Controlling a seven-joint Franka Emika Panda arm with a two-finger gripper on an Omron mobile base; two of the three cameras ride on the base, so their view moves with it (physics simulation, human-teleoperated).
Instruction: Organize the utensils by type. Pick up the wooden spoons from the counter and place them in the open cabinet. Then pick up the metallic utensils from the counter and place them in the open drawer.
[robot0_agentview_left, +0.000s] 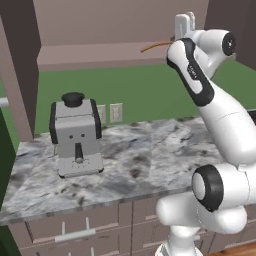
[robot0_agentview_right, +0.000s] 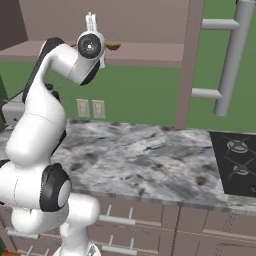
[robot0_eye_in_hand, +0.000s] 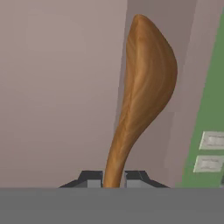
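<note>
The arm is raised high, its gripper (robot0_eye_in_hand: 113, 177) up at the level of the open cabinet (robot0_agentview_left: 100, 52). In the hand view the two dark finger tips stand narrow, one on each side of the handle of the orange-brown wooden spoon (robot0_eye_in_hand: 146, 83), and press against it: the spoon is gripped by the handle end, its bowl pointing away from the hand toward the mauve cabinet wall.

In the left base view the same spoon shows as a thin curved orange-brown line running leftward from the hand, just above the front edge of the cabinet's shelf (whether it touches the shelf cannot be told). In the right base view its brown bowl end shows just right of the wrist, over the same shelf edge.

The counter (robot0_agentview_left: 150, 160) below is a grey-and-white marbled slab above mauve-brown drawer fronts. A grey coffee machine (robot0_agentview_left: 76, 136) with a black knob on top stands near its left back corner, well apart from the arm's hand. Two wall sockets (robot0_agentview_right: 91, 108) sit on the green wall behind the counter's back edge. At the counter's right end, a black hob (robot0_agentview_right: 237, 165) is set into the top.
</note>
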